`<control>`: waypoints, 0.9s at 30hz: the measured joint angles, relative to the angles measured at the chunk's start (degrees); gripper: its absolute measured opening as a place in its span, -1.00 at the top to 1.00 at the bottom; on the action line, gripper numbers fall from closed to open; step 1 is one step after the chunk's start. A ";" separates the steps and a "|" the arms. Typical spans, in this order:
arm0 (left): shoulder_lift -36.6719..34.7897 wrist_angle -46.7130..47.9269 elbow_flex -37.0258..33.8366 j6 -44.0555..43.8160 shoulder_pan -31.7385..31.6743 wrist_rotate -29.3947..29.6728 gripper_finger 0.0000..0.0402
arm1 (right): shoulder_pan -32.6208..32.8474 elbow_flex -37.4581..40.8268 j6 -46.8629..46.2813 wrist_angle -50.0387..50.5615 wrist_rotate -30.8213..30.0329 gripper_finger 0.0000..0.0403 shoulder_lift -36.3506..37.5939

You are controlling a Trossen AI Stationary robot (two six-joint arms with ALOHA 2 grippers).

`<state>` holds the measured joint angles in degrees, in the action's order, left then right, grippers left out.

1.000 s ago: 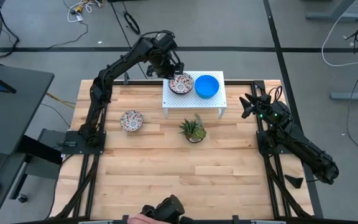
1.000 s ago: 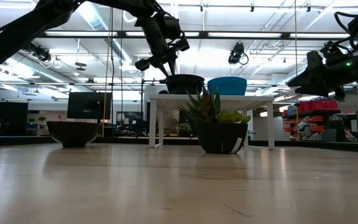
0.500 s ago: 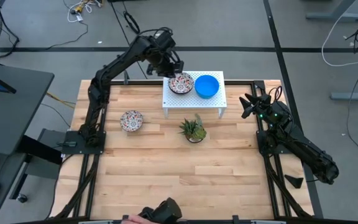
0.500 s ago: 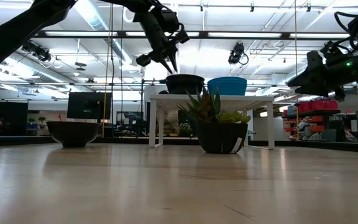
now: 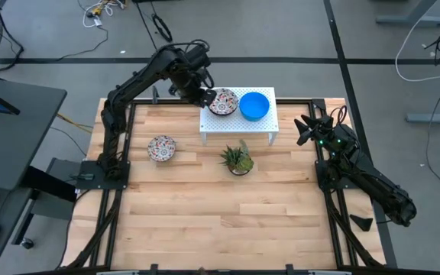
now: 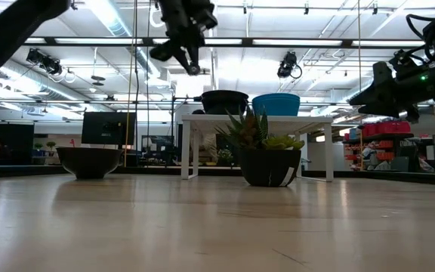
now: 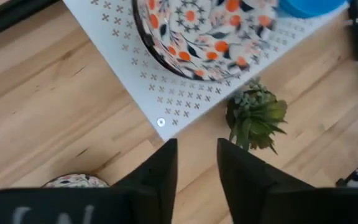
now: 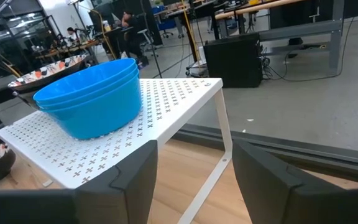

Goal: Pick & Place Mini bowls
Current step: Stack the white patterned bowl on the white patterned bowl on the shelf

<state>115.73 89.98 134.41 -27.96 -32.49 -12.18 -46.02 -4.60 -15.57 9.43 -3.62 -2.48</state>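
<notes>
Left tool hangs empty by the shelf.
Its fingers sit slightly apart, holding nothing, just left of the flowered bowl on the white shelf.

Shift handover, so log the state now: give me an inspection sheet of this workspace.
Surface: wood table; white shelf at its far edge.
Job's things: floral bowl and blue bowls, stacked, on the shelf; floral bowl on table.
Clutter: potted plant in front of the shelf.
Grippers: left gripper raised beside the shelf's left end, empty; right gripper at the table's right edge, open, empty.
Cables: loose leads on the floor.
Surroundings: monitors, people far back.
</notes>
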 joint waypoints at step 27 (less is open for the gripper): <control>-26.73 -9.05 -40.32 3.10 10.92 4.36 -0.03 | 0.00 0.00 0.00 -0.01 0.00 -0.04 -0.01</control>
<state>89.00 80.93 94.08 -24.86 -21.57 -7.82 -46.02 -4.60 -15.57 9.42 -3.62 -2.49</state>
